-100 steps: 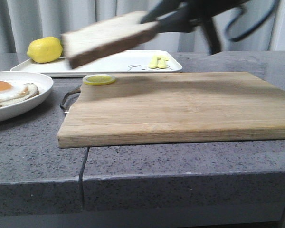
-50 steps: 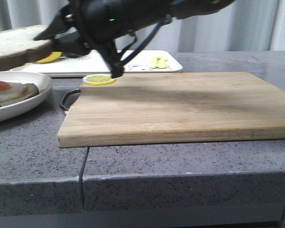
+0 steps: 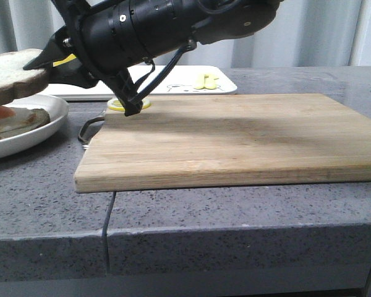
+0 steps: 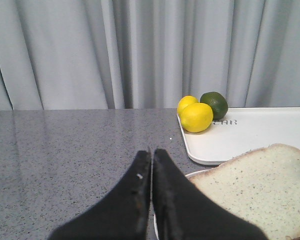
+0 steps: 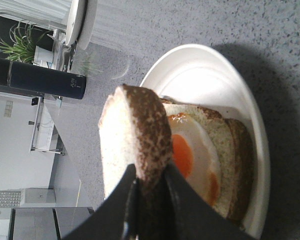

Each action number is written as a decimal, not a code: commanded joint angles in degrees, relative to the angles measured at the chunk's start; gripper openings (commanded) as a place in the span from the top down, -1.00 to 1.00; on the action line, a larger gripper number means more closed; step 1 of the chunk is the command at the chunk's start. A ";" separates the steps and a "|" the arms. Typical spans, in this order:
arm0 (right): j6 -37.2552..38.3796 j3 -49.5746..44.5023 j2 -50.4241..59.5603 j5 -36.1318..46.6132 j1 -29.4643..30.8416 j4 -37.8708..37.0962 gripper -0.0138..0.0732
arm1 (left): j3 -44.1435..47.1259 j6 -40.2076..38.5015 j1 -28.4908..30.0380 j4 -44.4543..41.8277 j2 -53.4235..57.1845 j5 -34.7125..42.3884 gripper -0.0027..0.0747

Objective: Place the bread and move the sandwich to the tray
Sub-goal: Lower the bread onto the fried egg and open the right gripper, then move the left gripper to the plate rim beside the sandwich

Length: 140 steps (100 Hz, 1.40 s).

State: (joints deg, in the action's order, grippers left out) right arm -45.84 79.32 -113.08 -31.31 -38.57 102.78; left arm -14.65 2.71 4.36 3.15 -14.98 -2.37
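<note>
Glossy black cylindrical right arm (image 3: 173, 28) — dark cables looped beneath, small screws — ending in tapered black fingers (image 5: 177, 200).

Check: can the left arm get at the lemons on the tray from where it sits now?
Probably yes. The left gripper, shut and empty, faces the lemons on the tray corner across bare counter. Only the bread held by the right gripper sits nearby, off to one side.
</note>
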 commanded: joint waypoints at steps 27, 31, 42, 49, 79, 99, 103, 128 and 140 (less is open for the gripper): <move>-0.95 2.06 3.18 -0.92 -0.46 4.06 0.24 | -2.12 -0.68 -0.08 0.49 -1.00 4.52 0.98; -0.95 2.06 3.18 -1.11 -0.46 4.06 0.13 | -2.12 -0.68 -0.08 0.49 -1.00 4.52 0.98; -0.95 2.06 3.18 -1.18 -0.46 3.89 -0.15 | -2.12 -0.68 -0.08 0.49 -1.00 4.52 0.98; -1.11 2.06 3.18 -1.18 -0.46 2.80 -0.20 | -2.12 -0.68 -0.08 0.49 -1.00 4.52 0.98; -4.01 2.06 6.99 1.71 1.23 -11.57 -0.06 | -3.91 -0.68 -0.08 0.49 -1.00 1.54 0.98; -4.01 2.06 13.61 3.87 2.12 -26.25 0.68 | -11.72 -0.68 0.31 0.49 -5.14 -13.67 0.98; -4.01 2.06 14.99 4.01 2.12 -28.63 0.83 | -13.38 -0.68 0.59 0.26 -6.89 -16.54 0.98; -4.01 1.30 21.24 1.87 1.86 -34.00 0.82 | -21.22 -0.68 2.95 1.58 -24.04 -26.69 0.76; -4.01 1.10 23.35 -0.03 1.78 -34.37 0.82 | -24.74 -0.68 2.95 4.78 -31.30 -27.62 0.25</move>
State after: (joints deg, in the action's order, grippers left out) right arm -48.90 79.07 -93.76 -30.40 -36.80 67.63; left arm -35.42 2.71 7.24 5.26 -42.08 -32.49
